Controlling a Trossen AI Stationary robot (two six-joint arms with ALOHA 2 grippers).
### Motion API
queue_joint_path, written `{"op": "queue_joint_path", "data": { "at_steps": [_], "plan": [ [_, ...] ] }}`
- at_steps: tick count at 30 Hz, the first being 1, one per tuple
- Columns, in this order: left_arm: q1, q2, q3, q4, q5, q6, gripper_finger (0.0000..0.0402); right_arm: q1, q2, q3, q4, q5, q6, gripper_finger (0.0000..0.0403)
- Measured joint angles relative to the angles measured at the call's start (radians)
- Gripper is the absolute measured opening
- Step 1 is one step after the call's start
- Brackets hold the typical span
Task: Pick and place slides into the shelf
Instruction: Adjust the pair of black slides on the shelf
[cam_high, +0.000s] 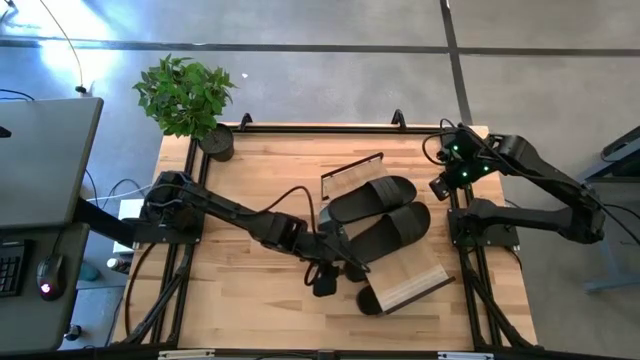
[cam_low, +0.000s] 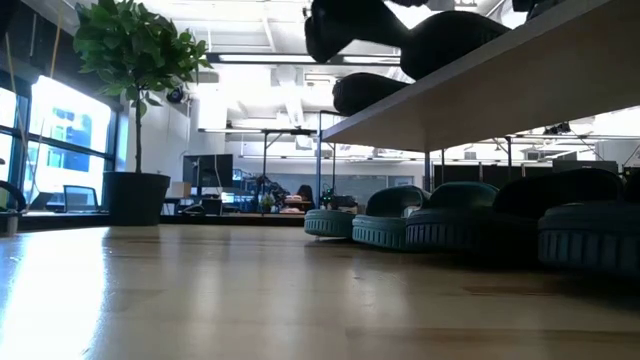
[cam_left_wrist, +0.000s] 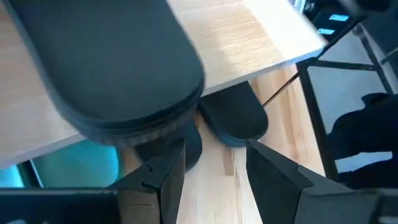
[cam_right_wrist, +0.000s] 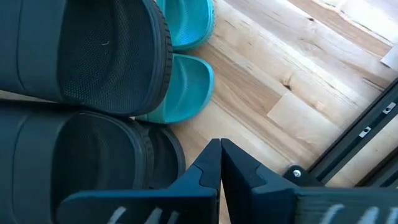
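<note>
The shelf (cam_high: 415, 282) stands slanting in the middle of the table, with two black slides (cam_high: 372, 196) (cam_high: 392, 228) lying side by side on its wooden plank (cam_left_wrist: 267, 37). Under the plank, green slides (cam_right_wrist: 183, 93) (cam_low: 400, 225) rest on the table. A black slide (cam_left_wrist: 235, 115) (cam_high: 370, 298) pokes out at the shelf's near end, next to another dark slide end (cam_left_wrist: 189, 148). My left gripper (cam_left_wrist: 214, 180) (cam_high: 335, 272) is open just in front of these ends, with bare table between its fingers. My right gripper (cam_right_wrist: 221, 163) is shut, drawn back at the table's right edge.
A potted plant (cam_high: 185, 95) stands at the table's far left corner. Black frame rails (cam_high: 185, 200) run along the table's left and right sides. A desk with a keyboard and a mouse (cam_high: 45, 290) is left of the table. Bare wood (cam_high: 250, 310) lies near left.
</note>
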Motion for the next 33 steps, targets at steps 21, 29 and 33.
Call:
{"op": "queue_joint_path", "data": {
  "at_steps": [21,29,33],
  "plan": [
    [0.0,0.019,0.001,0.003,-0.027,-0.023,0.0154,0.148,-0.004,-0.043,-0.135,-0.113,0.09,0.0],
    [0.001,0.019,0.001,0.003,-0.039,-0.023,0.0154,0.29,0.046,-0.043,-0.072,-0.146,0.135,0.0],
    [0.001,0.019,0.001,0.003,-0.047,-0.023,0.0154,0.333,0.077,-0.043,-0.065,-0.101,0.16,0.0]
  ]
}}
